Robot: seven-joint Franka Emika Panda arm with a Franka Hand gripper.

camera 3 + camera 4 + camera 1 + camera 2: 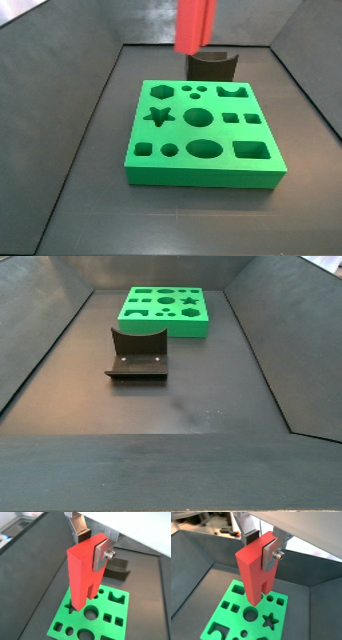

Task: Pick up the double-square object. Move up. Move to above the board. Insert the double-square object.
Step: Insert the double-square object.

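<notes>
Your gripper [93,543] hangs above the board [113,613], its silver fingers [103,551] clamped on the double-square object [84,572], which points straight down with clear air beneath its tip. In a side view the bar's lower end [195,25] shows; another shows only the fixture [138,354] beside the board [166,311].

Dark grey matte floor [80,406] all round the fixture [138,354]. Sloped dark walls [287,326] rising either side of the fixture, another behind it. Faint pale scuffs [201,413] on the floor in front of the fixture. Soft, even light. Beyond the walls, blurred bright clutter [211,524].
</notes>
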